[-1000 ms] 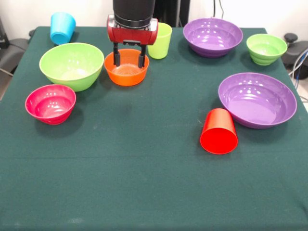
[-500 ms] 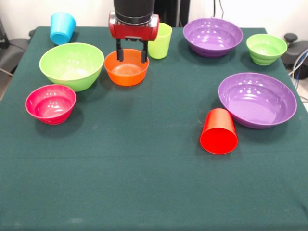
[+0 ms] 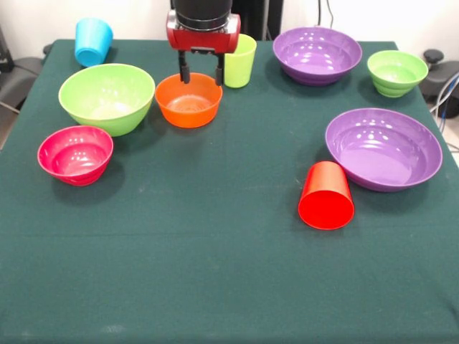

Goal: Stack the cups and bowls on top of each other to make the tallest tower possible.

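Here the tool [image 3: 201, 76] hangs with its two dark fingers spread apart and empty, their tips at the far rim of the orange bowl [image 3: 188, 100]. That bowl is glossy, round and upright on the green cloth surface [image 3: 215, 272], just beside the big lime bowl [image 3: 107, 97], with no tower built. A lime cup [image 3: 239, 60] stands upright right behind the tool. The pink bowl [image 3: 75, 154] sits near the left edge, close in front of the lime bowl. A blue cup [image 3: 94, 41] lies tilted at the far left corner. One purple bowl [image 3: 317, 54] and a small green bowl [image 3: 397, 72] sit along the far edge; the other, wider purple bowl [image 3: 384, 147] nears the right edge. A smooth red cup [image 3: 326, 195] lies on its side, touching that bowl. The near half of the cloth is open.
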Motion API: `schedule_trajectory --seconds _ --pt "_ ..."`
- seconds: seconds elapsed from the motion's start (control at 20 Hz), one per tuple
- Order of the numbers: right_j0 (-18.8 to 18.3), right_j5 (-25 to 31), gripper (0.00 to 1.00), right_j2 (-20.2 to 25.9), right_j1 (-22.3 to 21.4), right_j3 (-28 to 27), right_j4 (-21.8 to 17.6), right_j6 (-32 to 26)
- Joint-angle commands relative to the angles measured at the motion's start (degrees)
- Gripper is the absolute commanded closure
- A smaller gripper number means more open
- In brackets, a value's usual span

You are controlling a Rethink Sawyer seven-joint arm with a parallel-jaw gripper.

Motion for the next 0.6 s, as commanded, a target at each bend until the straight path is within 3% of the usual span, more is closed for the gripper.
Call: schedule_trajectory --seconds 0.05,0.6 --pt "0.62 -3.04 0.00 2.63 1.68 4.09 1.32 1.73" --pt "1.15 -3.33 0.00 3.12 3.28 2.76 2.15 1.97"
